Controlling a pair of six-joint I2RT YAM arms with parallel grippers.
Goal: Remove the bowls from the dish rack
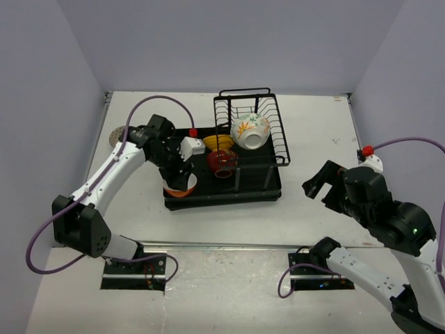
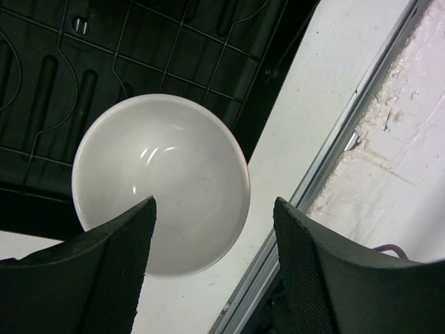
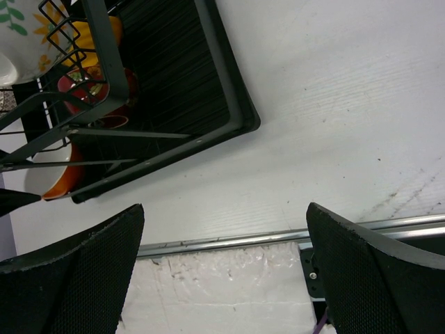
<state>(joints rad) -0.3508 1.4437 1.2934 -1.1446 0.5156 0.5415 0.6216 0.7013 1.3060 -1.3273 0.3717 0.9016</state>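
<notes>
Orange bowl [image 1: 179, 188] sits in the dish rack's [image 1: 229, 197] 7 o'clock corner beneath your spread left fingers [image 2: 118, 278], red bowl [image 1: 222, 163], yellow bowl [image 1: 217, 142] and flowered bowl [image 1: 252, 130] wait racked, so most unloading looks left; right fingers [image 3: 76, 278] gape at 3 o'clock.

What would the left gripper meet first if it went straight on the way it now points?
Probably the round orange bowl, white inside, straight ahead of the left gripper at a corner of the black dish rack; depth unclear.
</notes>
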